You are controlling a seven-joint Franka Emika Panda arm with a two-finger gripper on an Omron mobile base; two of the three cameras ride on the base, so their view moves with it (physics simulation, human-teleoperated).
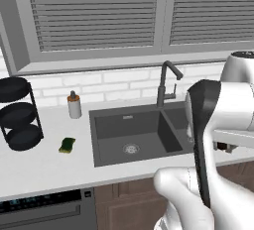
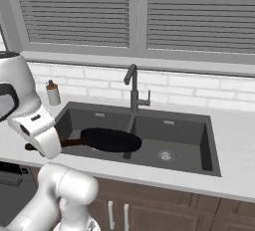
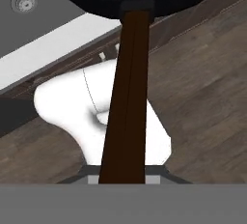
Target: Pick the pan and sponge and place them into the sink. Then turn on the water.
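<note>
The pan (image 2: 110, 139) is held by its handle in the clenched gripper (image 3: 123, 177) in front of the sink (image 2: 191, 125), not yet set down, while the sponge (image 1: 67, 145) is left on the counter beside the sink and no water is seen at the faucet (image 2: 132, 89).

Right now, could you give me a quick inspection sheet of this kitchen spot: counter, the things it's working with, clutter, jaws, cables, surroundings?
Surface: white counter, mostly bare.
Job's things: pan held level in front of the sink, near the counter's front edge; sponge lies on the counter left of the sink; faucet shows no stream.
Clutter: soap dispenser; black tiered rack.
Jaws: the fingertips are visible; the pan handle runs up from between them in the hand view, apparently clamped.
Cables: nothing seen.
Surroundings: closed window blinds, white brick backsplash, wooden cabinets below.
</note>
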